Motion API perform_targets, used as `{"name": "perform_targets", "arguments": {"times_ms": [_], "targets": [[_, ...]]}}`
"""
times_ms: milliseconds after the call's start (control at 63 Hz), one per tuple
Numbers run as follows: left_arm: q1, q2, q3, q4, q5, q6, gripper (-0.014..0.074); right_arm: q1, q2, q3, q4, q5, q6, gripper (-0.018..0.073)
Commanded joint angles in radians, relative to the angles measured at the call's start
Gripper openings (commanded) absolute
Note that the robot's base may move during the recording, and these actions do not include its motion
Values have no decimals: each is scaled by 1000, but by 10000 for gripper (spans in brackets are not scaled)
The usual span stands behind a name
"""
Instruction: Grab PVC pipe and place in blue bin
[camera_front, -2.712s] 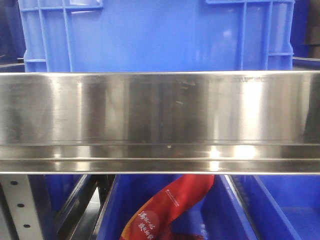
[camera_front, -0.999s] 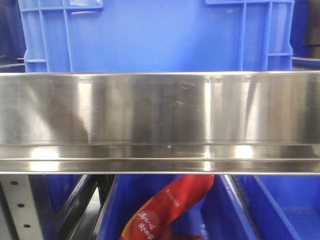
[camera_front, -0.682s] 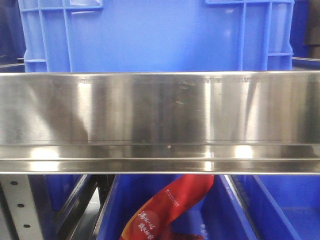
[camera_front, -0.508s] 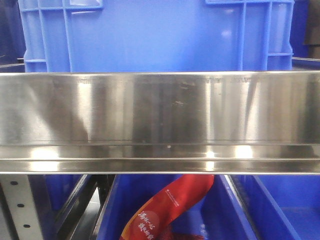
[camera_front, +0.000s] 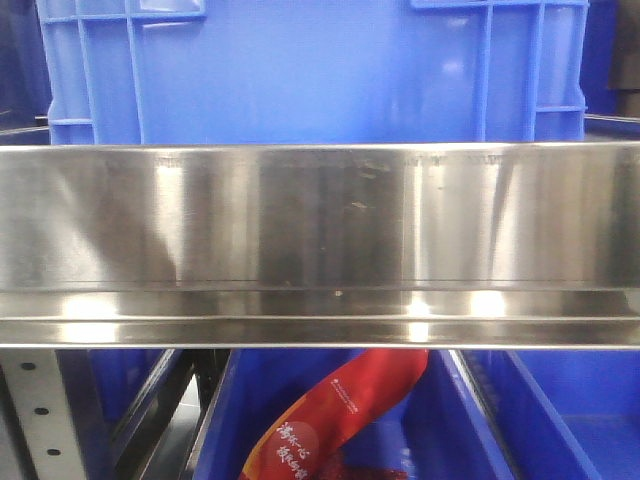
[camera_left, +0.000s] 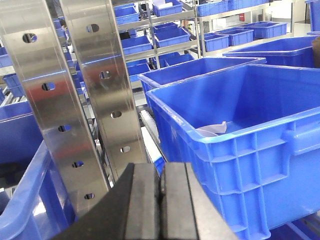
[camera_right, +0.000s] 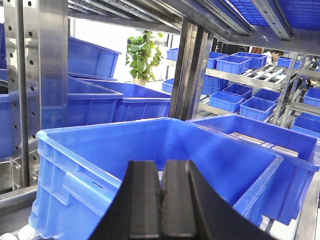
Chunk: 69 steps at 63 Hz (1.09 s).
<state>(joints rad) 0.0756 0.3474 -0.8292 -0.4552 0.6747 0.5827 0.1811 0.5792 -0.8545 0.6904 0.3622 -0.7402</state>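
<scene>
In the left wrist view, two perforated stainless-steel shelf uprights (camera_left: 65, 100) stand at the left, with the left gripper (camera_left: 161, 200) low in the frame just right of them. Its black jaws are pressed together with nothing between them. To its right sits a large blue plastic bin (camera_left: 250, 145), and a pale, curved object (camera_left: 212, 130) lies on the bin's floor near the front wall; what it is cannot be told. More blue bins fill the racks behind.

The front-facing view is filled by a broad stainless-steel shelf beam (camera_front: 320, 230) running across the frame. A blue crate (camera_front: 310, 70) stands above and behind it, and below it a red printed packet (camera_front: 335, 415) lies in a lower blue bin (camera_front: 440, 430).

In the right wrist view, a steel rack post (camera_right: 37, 75) stands at the left. The right gripper (camera_right: 161, 200) is at the bottom centre, its black jaws also closed flat against each other and holding nothing. Just beyond it is another open blue plastic bin (camera_right: 100, 165), and a green potted plant (camera_right: 142, 55) stands far behind.

No PVC pipe can be made out in any view.
</scene>
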Motion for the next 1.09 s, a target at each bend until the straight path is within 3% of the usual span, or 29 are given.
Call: {"name": "perform_targets", "arguments": {"times_ms": [0,143,333,603,714,888,1079], "targets": [[2,-5,2,-3,-18,-8,-111,0,-6,0,-7,-14,-1,-163],[2,-5,2,90,-18,-8,-111,0,-6,0,-7,-14,-1,-163],[2,-13,16,134,-34,-8,-111,0,-6,0,-7,-14,-1,-163],[2,-117,274,152,-490,-8,-111,0,-6,0,-7,-14,-1,-163],[2,-151,362,171,-604,-8,-111,0,-6,0,-7,-14,-1,-163],[2,-167,447,201,-662,-20,-111,0,-6,0,-7,-14,-1,-163],[2,-190,507,299,-664,-213,-111,0,-6,0,-7,-14,-1,-163]]}}
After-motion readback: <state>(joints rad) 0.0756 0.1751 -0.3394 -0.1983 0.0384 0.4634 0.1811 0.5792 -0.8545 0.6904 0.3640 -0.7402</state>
